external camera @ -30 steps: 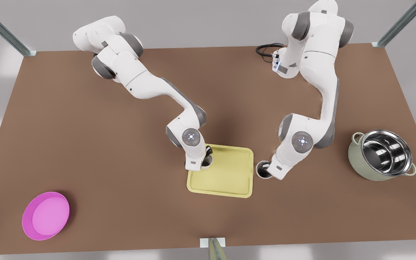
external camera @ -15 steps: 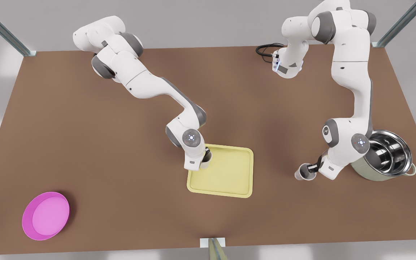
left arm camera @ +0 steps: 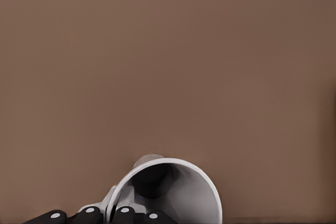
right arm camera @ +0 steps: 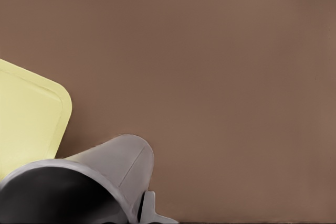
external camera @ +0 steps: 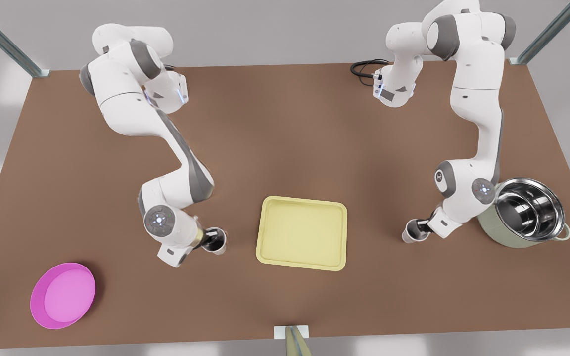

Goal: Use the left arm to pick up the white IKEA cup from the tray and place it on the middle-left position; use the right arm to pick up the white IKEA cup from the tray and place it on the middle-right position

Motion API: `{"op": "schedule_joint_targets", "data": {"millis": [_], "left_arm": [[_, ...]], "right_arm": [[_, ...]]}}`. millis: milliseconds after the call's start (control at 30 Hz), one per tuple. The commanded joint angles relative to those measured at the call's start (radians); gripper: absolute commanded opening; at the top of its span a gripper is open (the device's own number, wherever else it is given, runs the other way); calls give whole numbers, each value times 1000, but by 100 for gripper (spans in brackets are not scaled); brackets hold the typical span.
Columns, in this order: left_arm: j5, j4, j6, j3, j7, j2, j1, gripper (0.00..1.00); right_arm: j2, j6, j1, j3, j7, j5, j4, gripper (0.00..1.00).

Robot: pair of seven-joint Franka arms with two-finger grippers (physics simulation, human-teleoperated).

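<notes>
The tray (external camera: 302,232) holds nothing, so both pick-ups look done and both cups are off it, one to each side.

The left end effector (external camera: 421,230) is well out from the tray on the front view's right, between the tray and the steel pot (external camera: 522,212). It pinches the wall of the left cup (external camera: 408,237); in the left wrist view one of its fingers (left arm camera: 134,215) sits inside the rim of that cup (left arm camera: 173,192) and the other outside. The cup leans a little and hangs low over bare tabletop (external camera: 285,123). Whether its base touches the tabletop cannot be told.

The right end effector (external camera: 209,241) is beside the tray on the front view's left, nearer to it than the left one is. It pinches the right cup (external camera: 218,246), with a dark finger reaching into the mouth. The right wrist view shows this cup (right arm camera: 115,166) tilted over plain tabletop, with a corner of the tray (right arm camera: 26,114) close by. Contact with the tabletop cannot be judged here either.

The pink bowl (external camera: 62,295) lies far from the tray and plays no part.

As I judge it, the carrying is mostly finished for the left cup, but the right cup still has a good way to go. What remains is to carry the right cup farther from the tray, stand each cup upright on its patch, let go, and lift the arms away.
</notes>
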Motion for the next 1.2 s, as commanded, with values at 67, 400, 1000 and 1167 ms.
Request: {"op": "schedule_joint_targets", "data": {"millis": [67,400,1000,1167], "left_arm": [[-5,-3,9,0,178,2,0,24],[99,38,-455,56,121,-343,0,100],[176,375,-794,3,-180,-289,-35,100],[176,373,-788,5,-180,-280,-32,100]], "right_arm": [[-2,-84,-126,-11,-366,-80,3,17],[62,125,-197,-14,-635,-77,1,17],[153,237,-206,-15,-644,-77,-3,25],[153,238,-206,-15,-635,-75,-3,37]]}}
